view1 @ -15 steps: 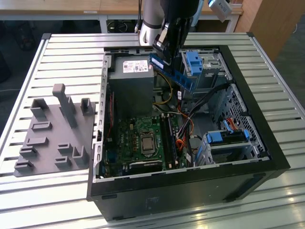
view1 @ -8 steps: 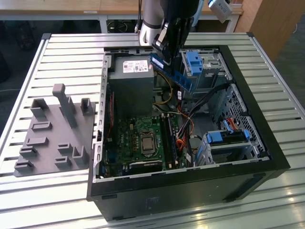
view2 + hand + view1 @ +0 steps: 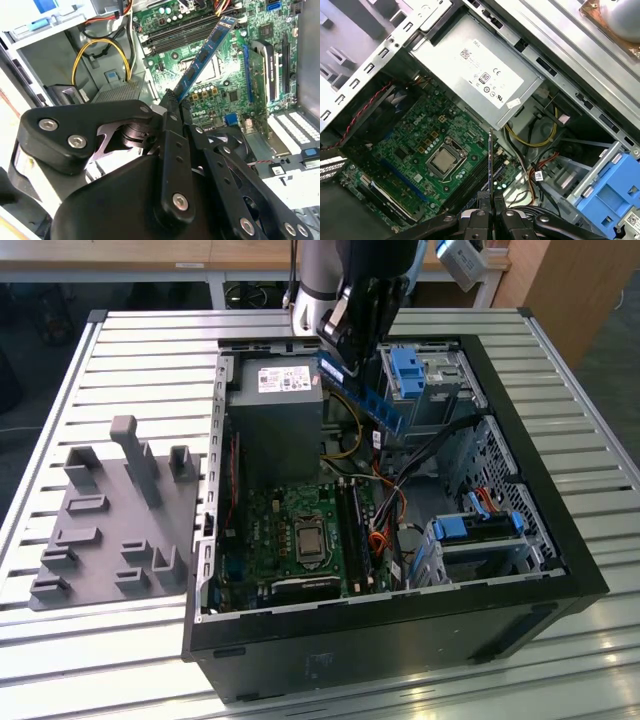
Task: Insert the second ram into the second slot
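The second ram (image 3: 377, 406), a thin blue circuit-board stick, hangs tilted above the open computer case, over the far end near the power supply. My gripper (image 3: 350, 362) is shut on it near its middle. In the second wrist view the second ram (image 3: 202, 57) juts out from my gripper (image 3: 170, 100) toward the green motherboard. The first wrist view shows the second ram (image 3: 490, 162) edge-on between the fingers of my gripper (image 3: 490, 200). The long dark memory slots (image 3: 352, 530) lie beside the processor socket, well below the stick. I cannot tell which is the second slot.
The black case (image 3: 400, 640) lies on its side on a slatted metal table (image 3: 150, 350). A grey power supply (image 3: 275, 415), blue drive-bay clips (image 3: 410, 370) and loose cables (image 3: 390, 500) crowd the inside. A grey fixture (image 3: 110, 525) lies at the exterior view's left.
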Controlling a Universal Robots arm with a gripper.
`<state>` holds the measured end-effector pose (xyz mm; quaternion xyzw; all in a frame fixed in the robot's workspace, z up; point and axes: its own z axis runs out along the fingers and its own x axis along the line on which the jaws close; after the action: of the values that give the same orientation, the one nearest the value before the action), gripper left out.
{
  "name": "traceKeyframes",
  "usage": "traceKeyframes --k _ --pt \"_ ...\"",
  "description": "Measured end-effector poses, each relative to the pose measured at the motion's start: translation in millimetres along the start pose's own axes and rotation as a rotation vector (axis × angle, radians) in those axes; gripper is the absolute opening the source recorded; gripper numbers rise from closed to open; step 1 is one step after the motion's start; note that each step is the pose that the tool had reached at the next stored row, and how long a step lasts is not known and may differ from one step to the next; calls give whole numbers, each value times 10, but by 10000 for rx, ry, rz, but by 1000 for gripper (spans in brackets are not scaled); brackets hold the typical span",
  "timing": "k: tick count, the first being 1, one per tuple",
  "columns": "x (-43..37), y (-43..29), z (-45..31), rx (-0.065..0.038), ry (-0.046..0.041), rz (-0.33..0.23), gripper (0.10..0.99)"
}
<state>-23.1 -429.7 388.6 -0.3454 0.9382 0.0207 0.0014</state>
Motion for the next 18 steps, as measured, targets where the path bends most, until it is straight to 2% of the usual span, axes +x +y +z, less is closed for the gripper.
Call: traceKeyframes --k 18 --pt "0 0 0 27 -42 1268 137"
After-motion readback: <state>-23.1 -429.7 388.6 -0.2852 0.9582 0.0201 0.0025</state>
